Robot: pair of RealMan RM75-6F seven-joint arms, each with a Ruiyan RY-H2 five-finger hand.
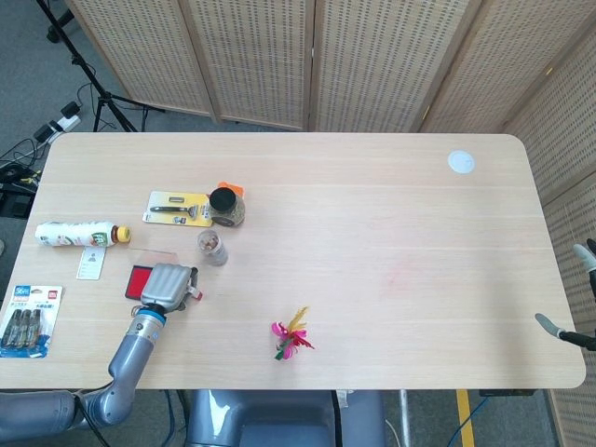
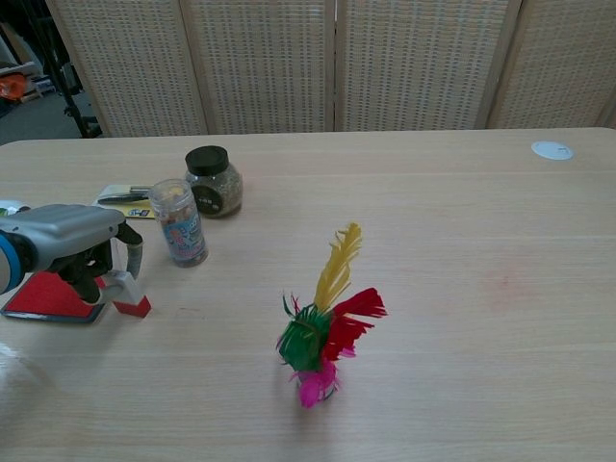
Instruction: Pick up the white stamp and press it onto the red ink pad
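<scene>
The white stamp (image 2: 122,286) has a red base and stands just right of the red ink pad (image 2: 42,296), with its base low at the table surface. My left hand (image 2: 73,241) reaches over the pad and grips the stamp between its fingers. From the head view the left hand (image 1: 167,283) covers most of the stamp (image 1: 195,295), and the ink pad (image 1: 139,280) shows at its left. My right hand (image 1: 575,319) hangs off the table's right edge, fingers apart and holding nothing.
A small snack jar (image 2: 179,222) and a black-lidded jar (image 2: 213,181) stand just behind the stamp. A razor card (image 1: 177,209), a lying bottle (image 1: 76,234) and a pen pack (image 1: 32,308) are at the left. A feather shuttlecock (image 2: 322,332) stands mid-table.
</scene>
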